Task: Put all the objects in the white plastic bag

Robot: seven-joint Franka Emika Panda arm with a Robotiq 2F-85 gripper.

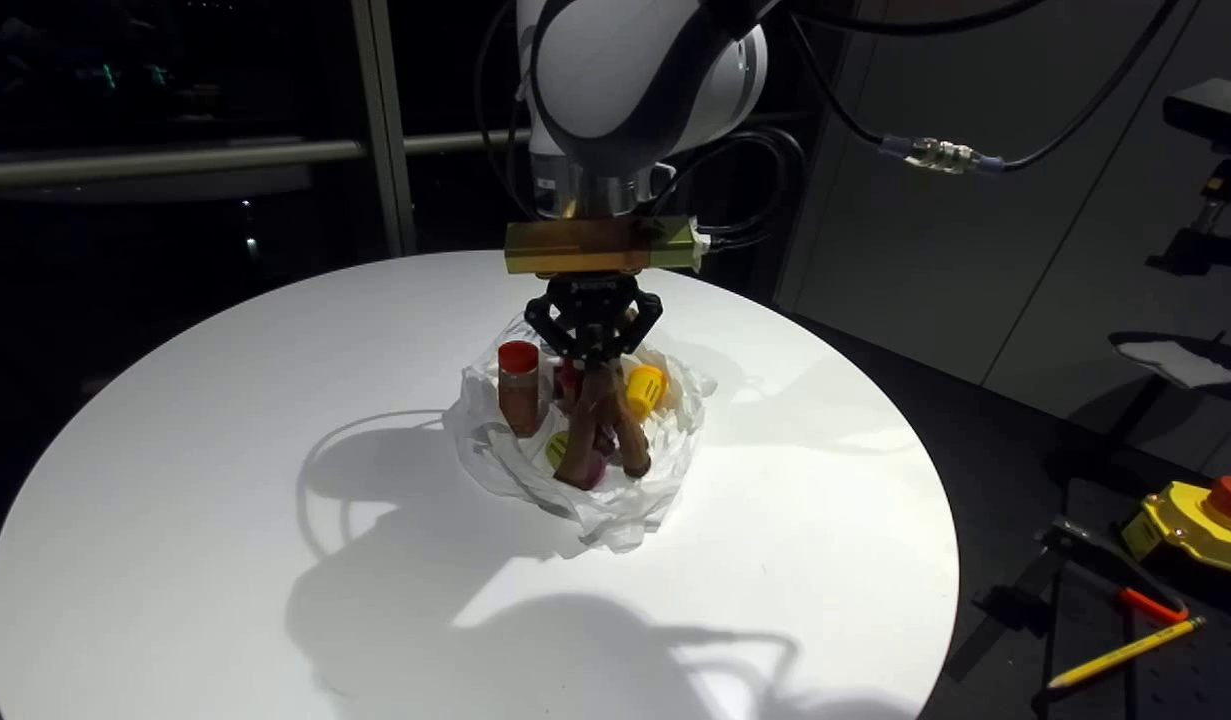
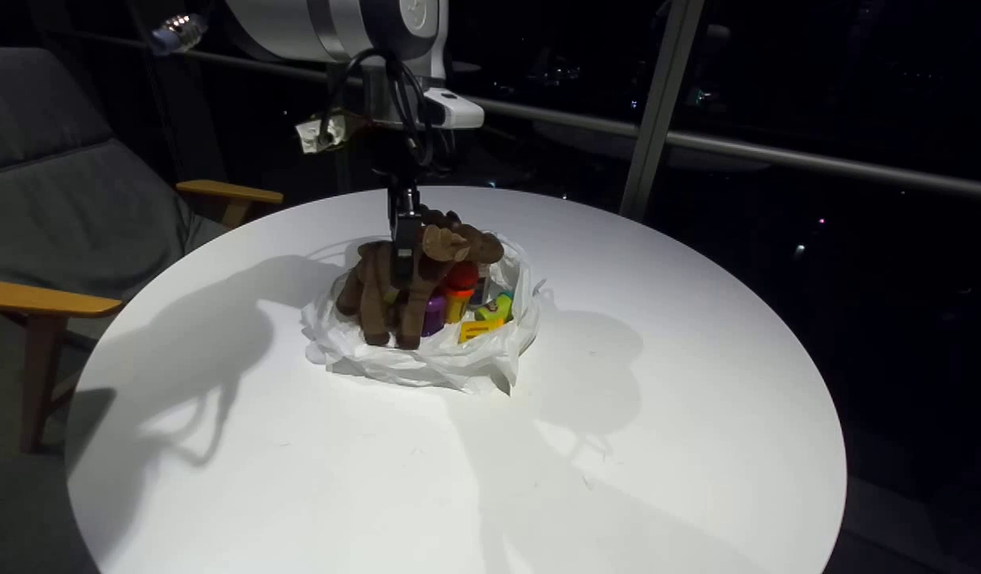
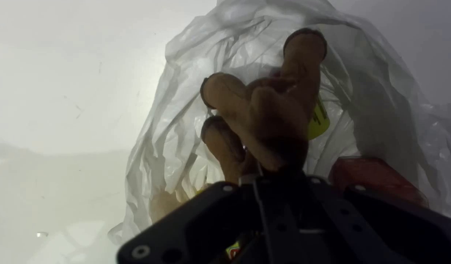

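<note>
Round white surface [image 1: 205, 520] spreads wide on both sides of the white bag [image 1: 615, 525].
Black fingers [image 2: 406, 235] squeeze the brown toy animal [image 2: 372, 279] over the bag, its legs inside the wavy rim; whether its feet touch the bottom is hard to tell. A red-topped jar [image 1: 518, 390], yellow tub [image 1: 646, 390], green tub [image 2: 494, 308] and purple tub [image 2: 433, 316] are in the bag, all in from the surface's round edge.

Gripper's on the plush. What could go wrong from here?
The brown plush animal looks soft and could slip from the gripper. Its legs appear close beside the purple container, so moving it might knock that over. The white plastic bag has a thin, crumpled rim that could snag.
</note>
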